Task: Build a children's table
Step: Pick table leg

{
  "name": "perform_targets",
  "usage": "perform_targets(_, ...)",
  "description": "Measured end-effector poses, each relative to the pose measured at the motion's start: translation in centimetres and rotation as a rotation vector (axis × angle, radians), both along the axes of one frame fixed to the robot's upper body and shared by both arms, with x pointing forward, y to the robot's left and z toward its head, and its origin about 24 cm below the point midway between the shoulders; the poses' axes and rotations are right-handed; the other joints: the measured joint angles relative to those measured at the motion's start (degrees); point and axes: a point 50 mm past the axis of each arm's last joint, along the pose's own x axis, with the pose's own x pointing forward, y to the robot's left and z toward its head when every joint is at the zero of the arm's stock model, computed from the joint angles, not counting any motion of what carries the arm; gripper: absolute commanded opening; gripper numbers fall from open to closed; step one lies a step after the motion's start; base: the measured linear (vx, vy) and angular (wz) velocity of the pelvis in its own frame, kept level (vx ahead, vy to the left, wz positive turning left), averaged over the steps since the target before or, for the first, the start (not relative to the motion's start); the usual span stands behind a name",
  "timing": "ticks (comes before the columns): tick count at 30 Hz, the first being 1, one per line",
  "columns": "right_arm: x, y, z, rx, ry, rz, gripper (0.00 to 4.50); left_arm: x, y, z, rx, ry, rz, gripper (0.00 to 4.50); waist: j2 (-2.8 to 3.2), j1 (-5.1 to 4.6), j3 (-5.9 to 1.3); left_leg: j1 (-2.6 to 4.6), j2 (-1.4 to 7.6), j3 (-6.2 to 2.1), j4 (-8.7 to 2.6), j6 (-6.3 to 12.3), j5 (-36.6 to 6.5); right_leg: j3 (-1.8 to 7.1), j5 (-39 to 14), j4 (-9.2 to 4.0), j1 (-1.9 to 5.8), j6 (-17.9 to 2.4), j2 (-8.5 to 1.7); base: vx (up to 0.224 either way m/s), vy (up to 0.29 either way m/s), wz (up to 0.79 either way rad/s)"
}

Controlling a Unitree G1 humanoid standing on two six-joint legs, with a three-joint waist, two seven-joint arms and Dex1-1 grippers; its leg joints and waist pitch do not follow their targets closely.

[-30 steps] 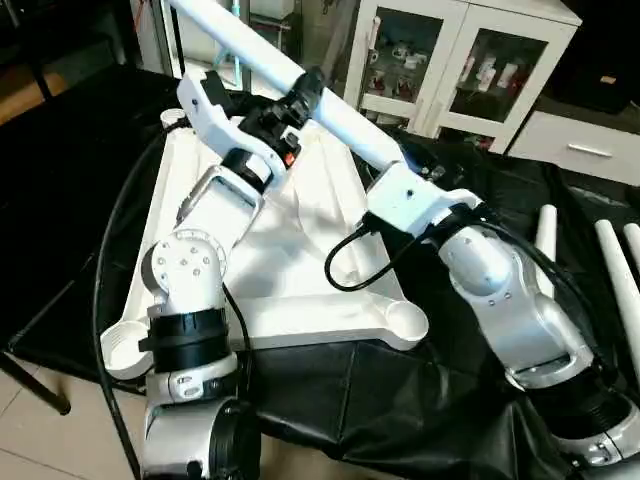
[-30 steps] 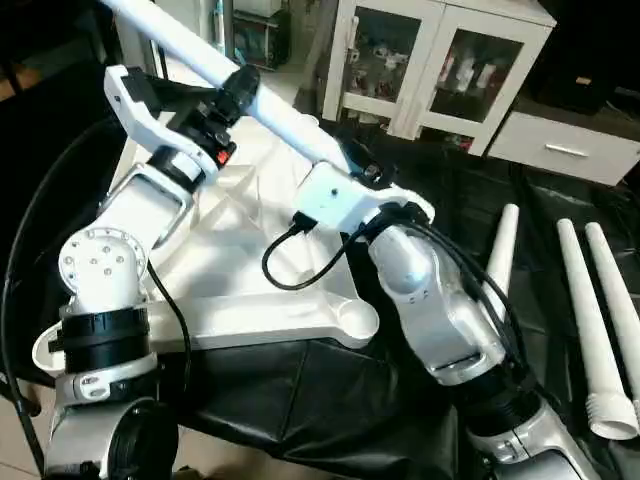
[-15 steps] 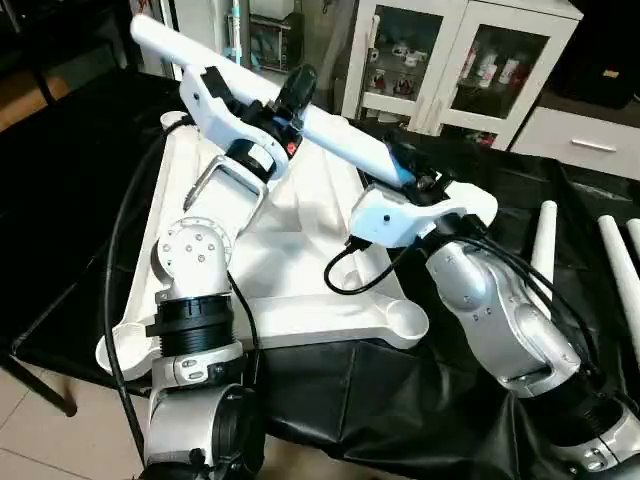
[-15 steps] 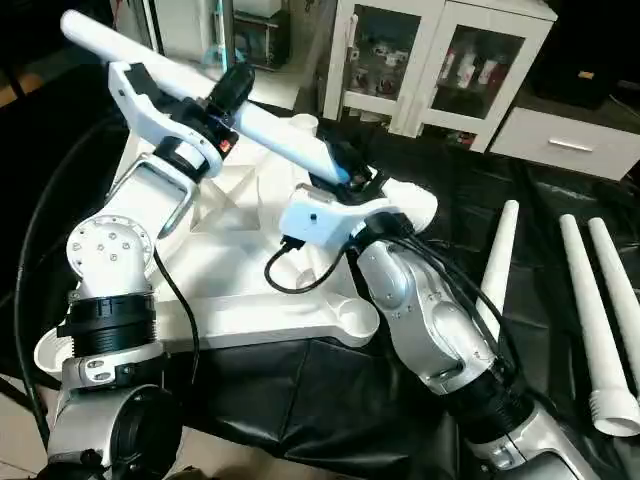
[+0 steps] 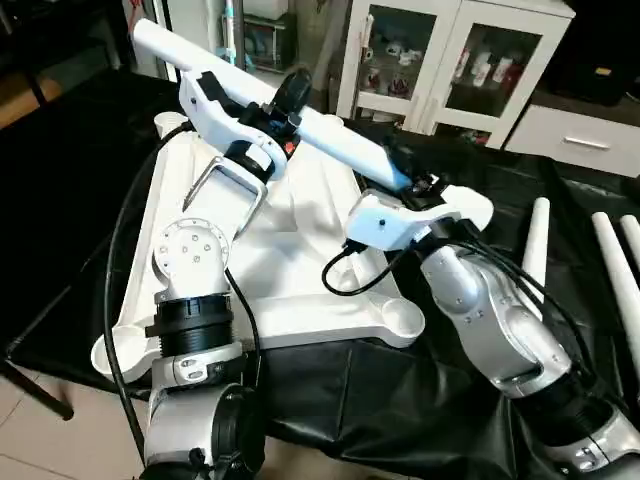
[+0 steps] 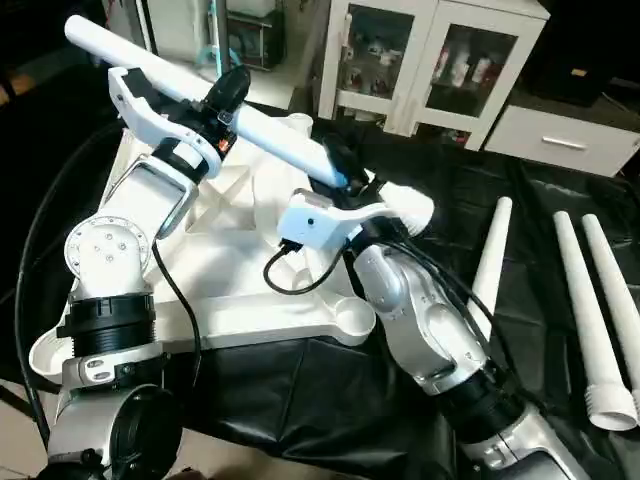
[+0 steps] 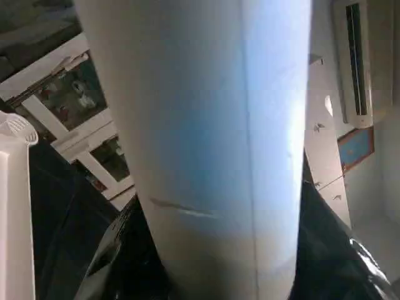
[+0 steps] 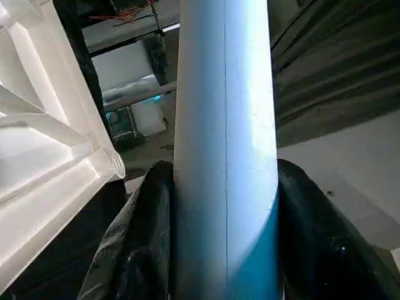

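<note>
The children's table top [image 5: 290, 250] lies ribbed side up on the black cloth, with a round socket [image 5: 400, 322] at its near right corner. One long white leg [image 5: 340, 138] slants above it, its upper end toward the back left. My left gripper [image 5: 292, 95] is shut on the leg's middle part, black fingers [image 7: 119, 250] pressing both sides of the tube [image 7: 200, 125]. My right gripper [image 5: 400, 168] is shut on the leg's lower end [image 8: 225, 125], its fingers [image 8: 144, 237] against the tube.
Three loose white legs [image 6: 490, 260] [image 6: 575, 290] [image 6: 610, 300] lie on the black cloth to the right. A white cabinet with glass doors [image 5: 450, 60] stands behind the work. The cloth's near edge drops to a tiled floor [image 5: 40, 440].
The leg has tilted flatter, its upper end coming down toward the back left. My left gripper's fingers have closed in on the tube. The right grip is unchanged.
</note>
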Motion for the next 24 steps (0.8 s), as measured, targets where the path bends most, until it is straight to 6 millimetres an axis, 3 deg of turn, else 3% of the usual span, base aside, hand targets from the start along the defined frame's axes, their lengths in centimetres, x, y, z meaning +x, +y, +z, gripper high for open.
perform_targets(6, -0.2, 1.1, -0.2, 0.172, 0.099, 0.135, 2.63, 0.1, 1.1, 0.4, 0.022, -0.025, 0.079, 1.81, 0.02, -0.16, 0.0, 0.01, 0.01, -0.01, 0.02, 0.02, 0.0, -0.01, 0.0, 0.01, 0.0, 0.0, 0.0, 0.0, 0.0, 0.0)
perform_targets(7, -0.4, 1.2, -0.3, 0.195, 0.121, 0.169, 2.88, 0.2, 1.3, 0.4, 0.038, -0.028, 0.088, 1.78, 0.06, -0.16, 0.01, 0.0, 0.01, -0.01, 0.02, 0.03, 0.0, -0.01, 0.0, 0.01, 0.0, 0.0, 0.0, 0.0, 0.0, 0.0)
perform_targets(12, -2.1, 1.7, 0.9, 0.268, 0.141, 0.338, 3.27, 0.4, 2.9, 0.5, 0.123, -0.043, 0.141, 1.68, 0.09, -0.15, 0.03, -0.01, 0.01, -0.02, 0.02, 0.04, 0.0, -0.01, 0.0, 0.0, 0.0, 0.0, 0.0, 0.0, 0.0, 0.0)
perform_targets(15, -3.0, 1.8, 1.1, 0.362, 0.237, 0.413, 3.5, 0.4, 3.4, 0.8, 0.151, -0.079, 0.134, 1.66, 0.09, 0.0, 0.02, -0.01, 0.01, -0.02, 0.03, 0.08, 0.0, -0.01, 0.0, -0.01, 0.02, 0.0, 0.0, 0.0, 0.0, 0.0)
perform_targets(19, -3.5, 0.5, 1.1, 0.554, 0.525, 0.544, 3.86, 0.2, 4.2, 1.5, 0.264, -0.173, 0.088, 1.65, 0.15, 0.1, 0.05, 0.02, 0.01, -0.03, 0.07, 0.14, 0.1, -0.02, 0.1, -0.01, 0.06, 0.0, -0.01, 0.0, 0.0, 0.0)
perform_targets(24, -2.0, -3.0, 4.4, 0.621, 0.659, 0.616, 4.34, -0.5, 3.9, 2.3, 0.319, -0.273, -0.063, 1.65, 0.16, 0.42, 0.05, 0.1, 0.01, -0.03, 0.14, 0.18, 0.2, -0.01, 0.3, 0.01, 0.13, -0.1, -0.01, 0.0, 0.0, 0.0)
